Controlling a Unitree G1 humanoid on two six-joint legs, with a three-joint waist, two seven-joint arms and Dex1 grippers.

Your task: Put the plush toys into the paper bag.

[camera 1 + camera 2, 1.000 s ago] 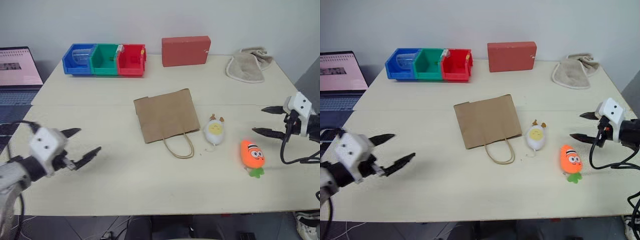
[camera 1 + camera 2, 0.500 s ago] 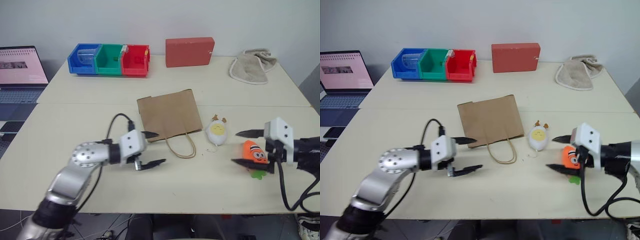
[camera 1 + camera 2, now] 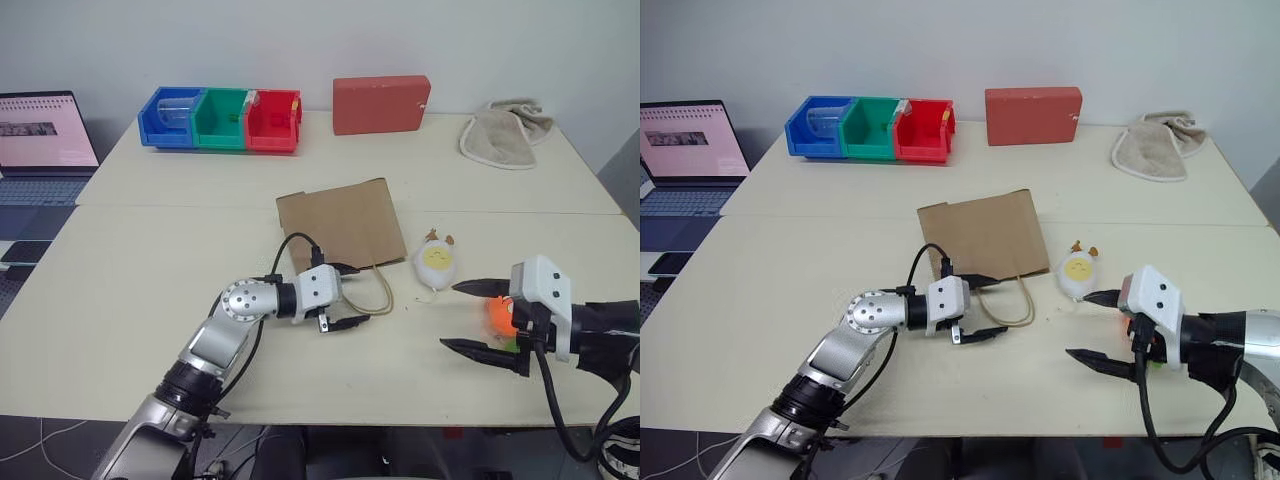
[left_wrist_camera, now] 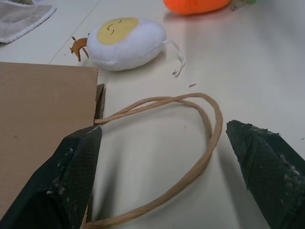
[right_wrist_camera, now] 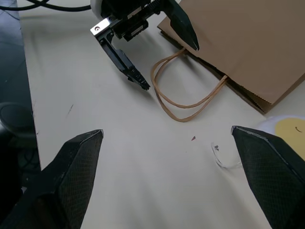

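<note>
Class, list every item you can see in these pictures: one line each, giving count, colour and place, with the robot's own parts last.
paper bag: one, brown, flat at the table's middle, loop handles toward the robot.
egg plush toy: one, white with yellow face, just right of the bag.
carrot plush toy: one, orange, right of the egg, partly behind the right claw.
storage bins: three, blue, green, red, joined in a row, far left.
box: one, red, far edge, centre.
towel: one, beige, far right corner.
laptop: one, open, beside the table's left edge.
table: one, cream.
left claw: black, open, at the bag's handles.
right claw: black, open, by the carrot.
</note>
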